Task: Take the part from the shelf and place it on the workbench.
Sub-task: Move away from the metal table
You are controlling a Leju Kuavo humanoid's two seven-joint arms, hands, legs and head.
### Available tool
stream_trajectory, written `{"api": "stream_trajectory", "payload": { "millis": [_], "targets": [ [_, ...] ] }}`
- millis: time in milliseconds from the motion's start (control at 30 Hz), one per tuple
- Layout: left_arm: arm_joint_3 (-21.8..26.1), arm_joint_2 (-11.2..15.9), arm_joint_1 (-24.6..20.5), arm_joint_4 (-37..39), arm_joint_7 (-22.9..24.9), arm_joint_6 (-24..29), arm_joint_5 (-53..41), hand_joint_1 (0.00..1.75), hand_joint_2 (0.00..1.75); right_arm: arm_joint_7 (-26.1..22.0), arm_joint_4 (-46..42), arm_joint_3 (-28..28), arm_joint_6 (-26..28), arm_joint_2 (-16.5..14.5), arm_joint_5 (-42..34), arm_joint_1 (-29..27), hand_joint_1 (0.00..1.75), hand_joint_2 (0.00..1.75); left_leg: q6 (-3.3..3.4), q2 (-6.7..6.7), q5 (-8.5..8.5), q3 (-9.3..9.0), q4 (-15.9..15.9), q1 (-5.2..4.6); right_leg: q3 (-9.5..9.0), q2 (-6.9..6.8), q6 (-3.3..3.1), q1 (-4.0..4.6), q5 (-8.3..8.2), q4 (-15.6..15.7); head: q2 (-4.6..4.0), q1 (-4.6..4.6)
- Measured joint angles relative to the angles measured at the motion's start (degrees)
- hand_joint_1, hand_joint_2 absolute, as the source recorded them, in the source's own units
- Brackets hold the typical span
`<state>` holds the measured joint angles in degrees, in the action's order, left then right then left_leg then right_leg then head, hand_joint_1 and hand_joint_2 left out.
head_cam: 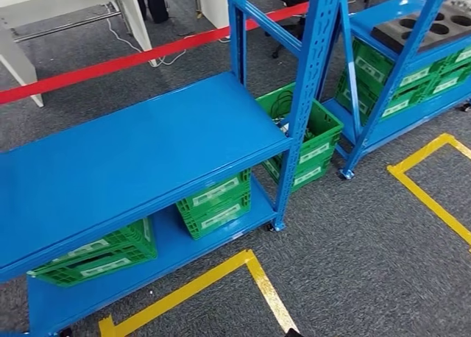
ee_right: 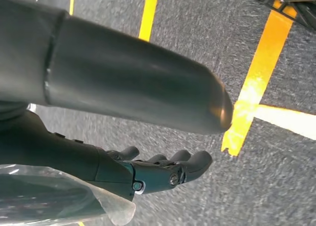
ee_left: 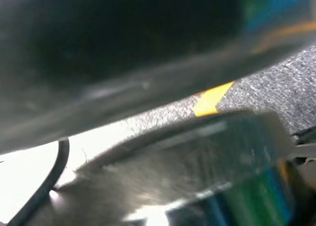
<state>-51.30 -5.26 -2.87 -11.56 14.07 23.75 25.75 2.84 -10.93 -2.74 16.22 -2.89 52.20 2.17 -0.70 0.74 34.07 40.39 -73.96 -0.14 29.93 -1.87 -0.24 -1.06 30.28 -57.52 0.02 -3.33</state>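
Observation:
The nearest blue shelf [head_cam: 127,153] has a bare top board. At the back right, a second blue rack [head_cam: 408,54] carries a dark tray with round holes [head_cam: 427,24]; I cannot make out a part on it. My right hand [ee_right: 156,171] hangs over the grey carpet, its dark fingers [ee_right: 193,162] stretched out below the thick grey thumb [ee_right: 149,88], with nothing between them. Clear plastic film [ee_right: 56,199] lies at the base of that hand. In the left wrist view, blurred dark and shiny grey shapes [ee_left: 168,176] lie close to the lens, and the left hand's state cannot be read.
Green crates [head_cam: 213,204] sit on the lower boards, and another [head_cam: 305,142] stands on the floor between the racks. Yellow floor tape [head_cam: 266,285] marks boxes on the carpet. A red barrier strap [head_cam: 111,65] runs behind the shelf, with white table legs [head_cam: 136,20] beyond it.

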Motion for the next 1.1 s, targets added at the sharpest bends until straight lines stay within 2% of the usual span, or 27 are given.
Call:
{"api": "stream_trajectory", "payload": {
  "millis": [33, 67, 100, 167, 200, 233, 300, 333, 400, 433, 467, 500, 533, 567, 633, 667, 700, 733, 767, 833, 900, 967, 1067, 1100],
  "targets": [
    [0.01, -0.01, 0.06, 0.00, -0.15, 0.00, 0.00, 0.00, 0.00, -0.01, 0.00, 0.01, -0.01, 0.00, -0.05, -0.03, 0.00, 0.00, -0.02, -0.17, -0.48, 0.35, -0.59, 0.06, -0.13, -0.79, -0.01, 0.04, 0.15, 0.00, 0.00, 0.00],
    [0.02, 0.01, 0.13, 0.00, -0.28, 0.02, -0.01, 0.00, 0.00, -0.03, -0.01, 0.01, -0.01, 0.00, -0.11, 0.00, 0.00, 0.00, 0.08, -0.37, -1.99, -0.42, 1.02, 0.08, -0.34, -1.53, 0.00, 0.08, 0.31, 0.00, 0.00, 0.01],
    [0.02, 0.02, 0.19, 0.00, -0.39, 0.04, -0.03, 0.00, 0.00, -0.07, -0.01, 0.01, -0.01, -0.01, -0.19, 0.06, 0.00, 0.00, 0.36, -0.94, -4.21, -2.15, 4.54, 0.00, -0.64, -2.23, 0.05, 0.14, 0.52, 0.00, 0.00, 0.01],
    [0.02, 0.03, 0.12, 0.00, -0.57, 0.15, -0.17, 0.00, 0.00, -0.20, -0.02, 0.02, -0.01, -0.04, -0.41, 0.15, 0.00, 0.00, 1.25, -3.58, -7.10, -5.99, 12.13, -0.59, -1.14, -3.52, 0.45, 0.38, 1.04, 0.01, 0.00, 0.02],
    [0.02, 0.02, 0.03, 0.00, -0.64, 0.22, -0.28, 0.00, 0.00, -0.25, -0.02, 0.02, -0.01, -0.07, -0.55, 0.17, 0.00, 0.00, 1.64, -4.69, -7.49, -7.08, 14.36, -0.89, -1.22, -4.15, 0.74, 0.53, 1.27, 0.02, 0.01, 0.01],
    [0.02, 0.01, -0.02, 0.00, -0.70, 0.31, -0.38, 0.00, 0.00, -0.31, -0.02, 0.03, 0.00, -0.09, -0.68, 0.18, 0.00, 0.00, 1.94, -5.20, -7.20, -7.46, 15.25, -1.15, -1.39, -4.80, 1.05, 0.65, 1.47, 0.08, 0.01, -0.05],
    [0.02, -0.01, 0.15, 0.01, -0.78, 0.49, -0.49, 0.00, 0.00, -0.40, -0.09, 0.03, 0.13, -0.17, -0.91, 0.28, 0.00, 0.00, 2.39, -4.04, -7.21, -7.49, 15.82, -1.05, -1.84, -6.02, 1.60, 0.74, 1.76, 0.33, 0.01, -0.12],
    [0.02, -0.02, 0.30, 0.02, -0.80, 0.57, -0.51, 0.00, 0.00, -0.46, -0.16, 0.03, 0.25, -0.21, -0.98, 0.34, 0.00, 0.00, 2.65, -3.34, -7.38, -7.68, 16.21, -0.86, -1.98, -5.46, 1.88, 0.69, 2.18, 0.10, 0.00, -0.24],
    [0.02, -0.08, 0.36, 0.04, -0.85, 0.64, -0.51, 0.00, 0.00, -0.53, -0.30, 0.03, 0.54, -0.25, -1.13, 0.34, 0.00, 0.00, 3.16, -2.01, -7.78, -8.04, 16.88, -0.37, -0.32, -2.18, 2.36, 0.50, 4.44, -3.43, 0.01, -0.47],
    [0.02, -0.13, 0.31, 0.04, -0.89, 0.65, -0.52, 0.00, 0.00, -0.57, -0.30, 0.03, 0.65, -0.25, -1.22, 0.25, 0.00, 0.00, 3.32, -1.34, -7.81, -8.03, 16.93, -0.32, 1.45, -0.18, 2.55, 0.40, 6.12, -7.05, 0.00, -0.66],
    [0.02, -0.18, 0.24, 0.04, -0.92, 0.64, -0.52, 0.00, 0.00, -0.61, -0.30, 0.03, 0.72, -0.27, -1.38, 0.09, 0.00, 0.00, 3.44, -0.53, -7.82, -8.00, 16.92, -0.28, 3.65, 0.95, 2.68, 0.33, 7.66, -11.20, 0.01, -0.74],
    [0.02, -0.22, 0.20, 0.04, -0.96, 0.63, -0.52, 0.00, 0.00, -0.69, -0.30, 0.03, 0.74, -0.29, -1.57, -0.14, 0.00, 0.00, 3.50, 0.21, -7.78, -8.01, 16.91, -0.26, 5.61, 1.46, 2.81, 0.29, 8.45, -14.50, 0.01, -0.81],
    [0.02, -0.25, 0.24, 0.04, -0.98, 0.64, -0.53, 0.00, 0.00, -0.82, -0.28, 0.02, 0.67, -0.31, -1.87, -0.38, 0.00, 0.00, 3.51, 0.94, -7.74, -8.07, 16.89, -0.24, 6.87, 1.65, 2.91, 0.25, 8.09, -16.02, 0.02, -0.86],
    [0.02, -0.25, 0.30, 0.04, -0.99, 0.66, -0.55, 0.00, 0.00, -0.95, -0.27, -0.01, 0.51, -0.33, -2.30, -0.54, 0.00, 0.00, 3.45, 1.54, -7.66, -8.18, 16.84, -0.19, 7.11, 1.69, 3.02, 0.19, 6.55, -15.22, 0.02, -0.87],
    [0.02, -0.25, 0.43, 0.04, -1.00, 0.66, -0.62, 0.00, 0.00, -0.92, -0.25, -0.28, -0.07, -0.34, -3.43, -0.56, 0.00, 0.00, 3.01, 2.32, -7.31, -8.41, 16.59, -0.04, 4.94, 1.88, 3.27, -0.07, 1.76, -8.36, 0.02, -0.91],
    [0.02, -0.24, 0.43, 0.04, -1.01, 0.65, -0.68, 0.00, 0.00, -0.74, -0.23, -0.50, -0.41, -0.39, -3.97, -0.46, 0.00, 0.00, 2.63, 2.56, -7.02, -8.38, 16.21, -0.06, 3.51, 2.18, 3.26, -0.15, 0.17, -4.76, 0.02, -0.96],
    [0.02, -0.22, 0.42, 0.04, -1.03, 0.64, -0.79, 0.00, 0.00, -0.52, -0.21, -0.77, -0.75, -0.47, -4.46, -0.35, 0.00, 0.00, 2.28, 2.70, -6.81, -8.29, 15.90, -0.12, 2.46, 2.45, 3.04, -0.20, -0.72, -2.31, 0.02, -0.94],
    [0.02, -0.19, 0.40, 0.04, -1.05, 0.64, -0.91, 0.00, 0.00, -0.32, -0.20, -1.01, -1.03, -0.60, -4.81, -0.29, 0.00, 0.00, 2.19, 2.77, -6.60, -8.17, 15.59, -0.24, 1.93, 2.69, 2.79, -0.23, -0.88, -1.14, 0.02, -0.89],
    [0.02, -0.15, 0.39, 0.04, -1.07, 0.64, -1.02, 0.00, 0.00, -0.15, -0.18, -1.22, -1.21, -0.71, -5.07, -0.29, 0.00, 0.00, 2.40, 2.81, -6.55, -8.06, 15.39, -0.35, 1.74, 2.80, 2.48, -0.19, -0.82, -0.90, 0.02, -0.80],
    [0.02, -0.08, 0.42, 0.04, -1.09, 0.64, -1.14, 0.00, 0.87, 0.09, -0.16, -1.59, -1.38, -0.83, -5.41, -0.41, 0.00, 0.00, 3.13, 2.78, -6.62, -8.11, 15.50, -0.41, 1.75, 2.79, 2.30, -0.17, -0.91, -0.94, 0.02, -0.62],
    [0.02, -0.04, 0.41, 0.04, -1.09, 0.62, -1.14, 0.00, 1.75, 0.14, -0.15, -1.90, -1.47, -0.86, -5.62, -0.48, 0.00, 0.87, 3.44, 2.77, -6.75, -8.25, 15.75, -0.41, 1.74, 2.81, 2.12, -0.09, -0.87, -0.94, 0.02, -0.60],
    [0.02, -0.03, 0.38, 0.04, -1.09, 0.41, -1.03, 0.00, 1.75, -0.01, -0.15, -2.20, -1.68, -0.91, -5.88, -0.39, 0.00, 1.75, 3.49, 2.76, -6.79, -8.38, 15.98, -0.41, 1.71, 2.80, 1.78, -0.03, -0.76, -0.95, 0.02, -0.59],
    [0.04, -0.03, 0.39, 0.04, -1.11, -0.10, -0.41, 0.00, 1.75, -0.14, -0.15, -2.74, -2.54, -0.94, -6.64, -0.27, 0.00, 1.75, 3.40, 2.76, -6.82, -8.47, 16.16, -0.38, 1.67, 2.77, 1.44, 0.11, -0.66, -0.98, 0.02, -0.61],
    [0.05, -0.03, 0.39, 0.04, -1.15, -0.28, -0.21, 0.00, 1.31, -0.15, -0.15, -2.92, -2.90, -0.94, -6.92, -0.25, 0.00, 1.31, 3.27, 2.75, -6.83, -8.47, 16.18, -0.34, 1.66, 2.77, 1.38, 0.15, -0.64, -0.99, 0.02, -0.61]
  ]
}}
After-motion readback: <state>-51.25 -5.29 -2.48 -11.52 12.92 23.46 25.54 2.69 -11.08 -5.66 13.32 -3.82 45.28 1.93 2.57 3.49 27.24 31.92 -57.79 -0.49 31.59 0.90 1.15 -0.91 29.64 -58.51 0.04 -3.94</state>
